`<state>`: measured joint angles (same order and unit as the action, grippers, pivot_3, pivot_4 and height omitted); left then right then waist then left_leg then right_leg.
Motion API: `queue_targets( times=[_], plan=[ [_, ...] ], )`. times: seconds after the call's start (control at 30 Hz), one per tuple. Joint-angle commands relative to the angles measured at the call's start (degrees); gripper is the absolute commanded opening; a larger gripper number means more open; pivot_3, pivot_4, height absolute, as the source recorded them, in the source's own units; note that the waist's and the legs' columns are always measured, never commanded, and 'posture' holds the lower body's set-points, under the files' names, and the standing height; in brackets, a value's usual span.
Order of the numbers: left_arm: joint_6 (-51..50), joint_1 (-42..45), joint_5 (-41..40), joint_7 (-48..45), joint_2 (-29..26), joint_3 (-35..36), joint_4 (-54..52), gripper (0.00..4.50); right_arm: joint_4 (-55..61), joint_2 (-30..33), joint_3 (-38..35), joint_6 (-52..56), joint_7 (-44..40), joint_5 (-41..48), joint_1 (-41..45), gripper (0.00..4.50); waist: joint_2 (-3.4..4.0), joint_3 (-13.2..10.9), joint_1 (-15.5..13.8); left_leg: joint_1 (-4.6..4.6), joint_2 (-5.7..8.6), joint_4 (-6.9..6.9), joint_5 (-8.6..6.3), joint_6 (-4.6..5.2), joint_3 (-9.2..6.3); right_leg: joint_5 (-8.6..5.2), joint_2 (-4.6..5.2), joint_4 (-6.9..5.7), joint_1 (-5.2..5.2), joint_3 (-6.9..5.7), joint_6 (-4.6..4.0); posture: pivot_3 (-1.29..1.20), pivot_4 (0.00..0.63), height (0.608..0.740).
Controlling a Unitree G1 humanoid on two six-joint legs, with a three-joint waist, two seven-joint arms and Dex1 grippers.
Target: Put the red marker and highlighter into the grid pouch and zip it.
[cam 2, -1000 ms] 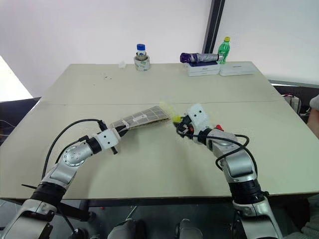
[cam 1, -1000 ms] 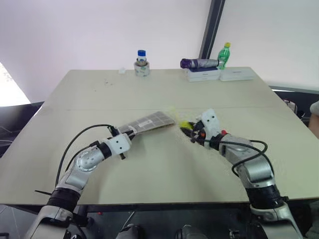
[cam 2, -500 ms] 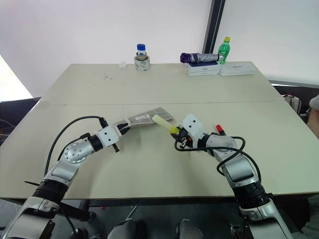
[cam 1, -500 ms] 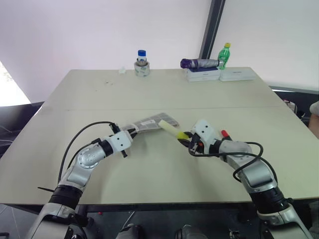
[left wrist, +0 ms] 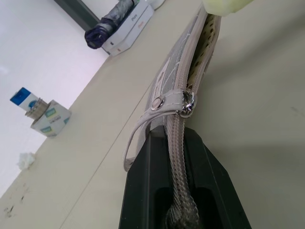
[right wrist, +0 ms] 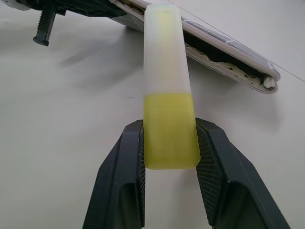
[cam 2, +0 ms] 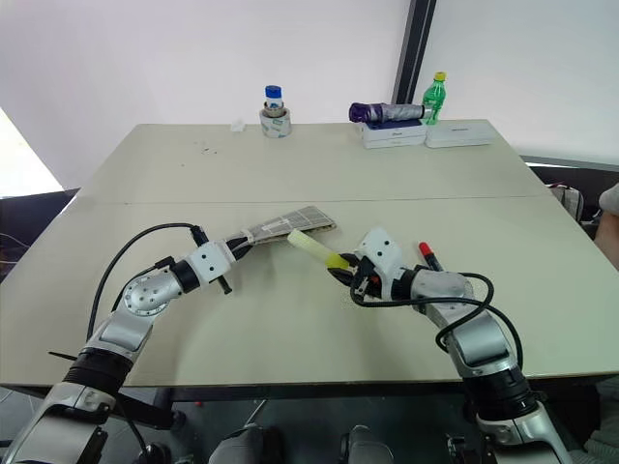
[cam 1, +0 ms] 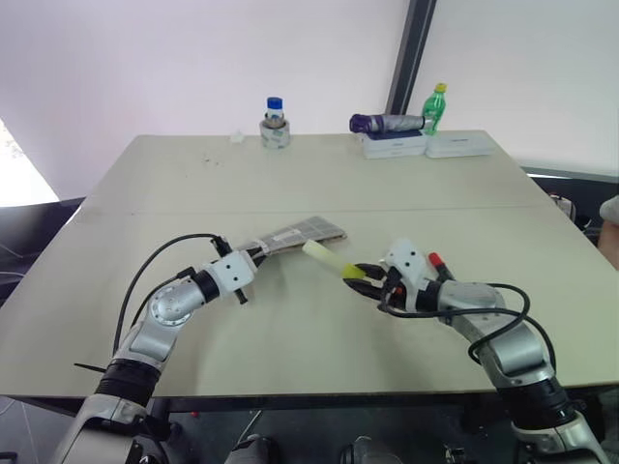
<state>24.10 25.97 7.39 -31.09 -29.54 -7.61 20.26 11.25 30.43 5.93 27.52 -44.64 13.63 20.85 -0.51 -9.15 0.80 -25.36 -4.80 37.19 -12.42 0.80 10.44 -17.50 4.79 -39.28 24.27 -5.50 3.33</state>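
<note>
Two grips: left gripper fingers pinch the floppy grey grid pouch mid-tabletop; right gripper fingers clamp the light, rigid, stubby yellow highlighter at its yellow end, cream end at the pouch's mouth.

Beige table, two slabs joined, seam seen across the middle. Small dark specks noted far-left on the top. At the far edge: a tape roll with a blue-capped jar stacked on it, a small white scrap just beside it. Far right: two flat white boxes laid side by side, touching; a folded purple umbrella rested on the left box, a green bottle stood just behind. The red marker is laid flat on the near right part, beside the right arm. The grid pouch is held above the top, not resting on it.
</note>
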Motion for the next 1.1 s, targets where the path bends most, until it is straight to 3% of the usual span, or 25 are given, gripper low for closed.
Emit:
queue_targets(
  times=[0.03, 0.4, 0.57, 0.73, 0.97, 1.1],
  plan=[
    [0.5, 1.0, -0.7, 0.3, 0.0, 1.0, -1.2, 0.00, -0.8, -0.2, 0.1, -0.3, 2.2, -1.9, 2.0, 0.89, 0.00, 0.0, 0.0, 0.00, 0.00, 0.00, 0.00, 0.00, 0.00, 0.00, 0.00, 0.00, 0.00, 0.00, 0.00, 0.00, 0.150, 0.740],
    [1.1, -0.4, -0.1, -0.7, -0.1, 0.1, -3.0, 0.00, -4.4, -3.1, 2.1, -2.2, 5.8, -5.8, 3.6, 0.89, 0.00, 0.0, 0.0, 0.00, 0.01, 0.01, 0.06, -0.10, 0.01, 0.00, 0.00, 0.00, 0.00, 0.00, 0.00, 0.00, 0.150, 0.740],
    [3.5, -0.4, 2.5, -1.7, -1.3, -1.6, -2.8, 0.00, -5.0, -1.8, 7.8, -8.1, 4.3, -11.7, 5.2, 0.89, 0.00, 0.0, 0.1, 0.00, 0.01, 0.01, 0.06, -0.10, 0.02, 0.00, 0.00, 0.00, 0.00, 0.00, 0.00, 0.00, 0.150, 0.740],
    [6.9, 1.3, 5.8, -2.1, -3.3, -3.4, -1.8, 0.00, -7.1, -3.1, 12.0, -6.3, 5.4, -16.9, 10.0, 0.89, 0.00, 0.0, 0.1, -0.01, 0.00, 0.00, 0.09, -0.15, 0.03, 0.00, -0.01, 0.00, 0.02, 0.00, 0.00, 0.00, 0.150, 0.740],
    [9.4, 2.9, 7.0, -3.0, -4.3, -4.7, -1.4, 0.00, -11.0, -1.2, 19.6, -16.1, 3.0, -26.7, 15.8, 0.89, 0.00, 0.0, 0.1, -0.02, 0.00, 0.02, 0.15, -0.26, 0.10, 0.00, 0.02, 0.01, 0.04, 0.00, 0.00, 0.00, 0.150, 0.740],
    [9.7, 2.5, 6.2, -3.7, -4.2, -4.9, -2.0, 0.00, -16.5, -1.2, 20.1, -21.8, 3.1, -29.5, 18.4, 0.89, 0.00, 0.0, 0.1, -0.02, 0.01, 0.01, 0.17, -0.28, 0.14, 0.00, 0.01, 0.00, 0.05, 0.01, 0.00, 0.00, 0.150, 0.740]
  ],
)
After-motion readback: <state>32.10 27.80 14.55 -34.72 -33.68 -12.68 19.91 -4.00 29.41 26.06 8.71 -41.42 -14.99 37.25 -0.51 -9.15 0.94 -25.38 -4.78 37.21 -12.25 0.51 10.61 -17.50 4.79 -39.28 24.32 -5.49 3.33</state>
